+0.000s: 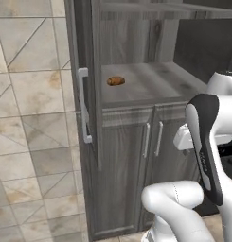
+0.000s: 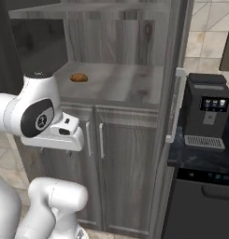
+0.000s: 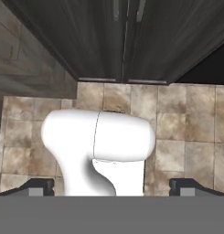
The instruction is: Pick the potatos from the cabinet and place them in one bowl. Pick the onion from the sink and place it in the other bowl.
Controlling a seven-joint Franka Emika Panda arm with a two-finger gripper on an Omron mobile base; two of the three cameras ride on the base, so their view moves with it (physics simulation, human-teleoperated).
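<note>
— Where was the potato at that point?

— One orange-brown potato lay on the open shelf of the dark wood-grain cabinet, toward the back left of that shelf and well away from its front edge. Nothing was touching it. I could make out only that one; a second potato I couldn't find.

— And the end effector?

— Its two dark fingertips stood wide apart at the bottom of the hand view, with nothing between them. The hand pointed down at the tiled floor in front of the lower cabinet doors — nowhere near the shelf.

— So the step in hand was the reach for the potato?

— That was my reading: very early in the task, nothing picked. To do it well, the arm would have needed to lift the hand above the shelf's front edge, pass under the upper shelf, and then travel in toward the back left.

— Any risks?

— The open cabinet door with its pale bar handle stood just left of the shelf, so a wide swing could have clipped it. The potato was small and rounded — I'd have kept the fingers spread until they straddled it, then closed across its narrow width so it wouldn't roll away.
</note>
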